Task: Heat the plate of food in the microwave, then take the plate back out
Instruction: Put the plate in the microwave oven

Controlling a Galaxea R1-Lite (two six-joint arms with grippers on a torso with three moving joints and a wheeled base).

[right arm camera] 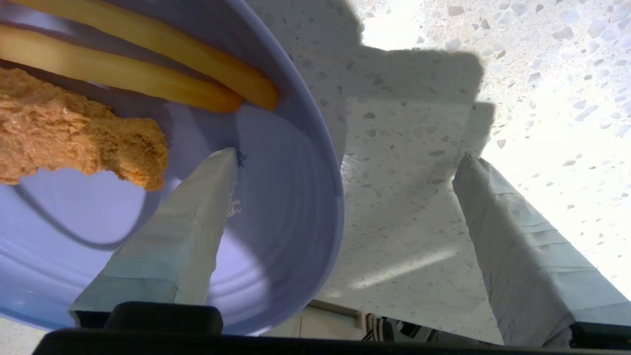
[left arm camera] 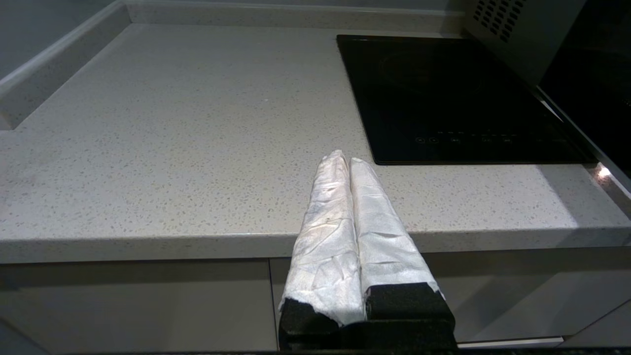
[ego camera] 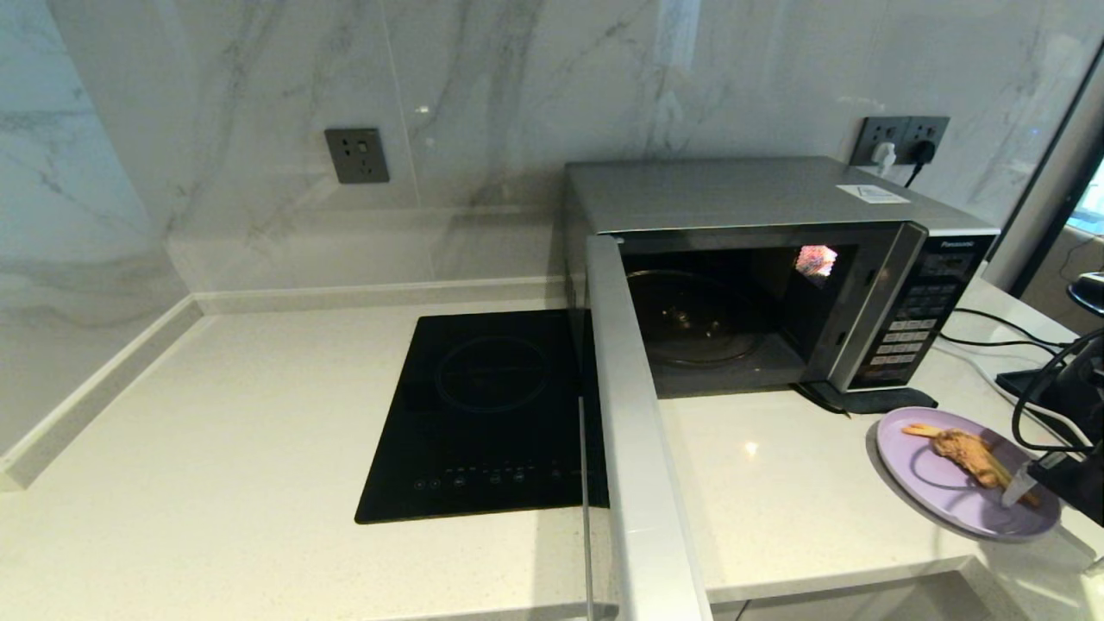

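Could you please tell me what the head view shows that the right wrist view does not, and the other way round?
Only the head view shows the microwave with its door swung open, the black cooktop and the wall sockets. Only the right wrist view shows the right gripper open, one finger over the plate's inside, the other outside its rim. Both show the purple plate of fries and chicken on the counter. The left gripper appears in neither.
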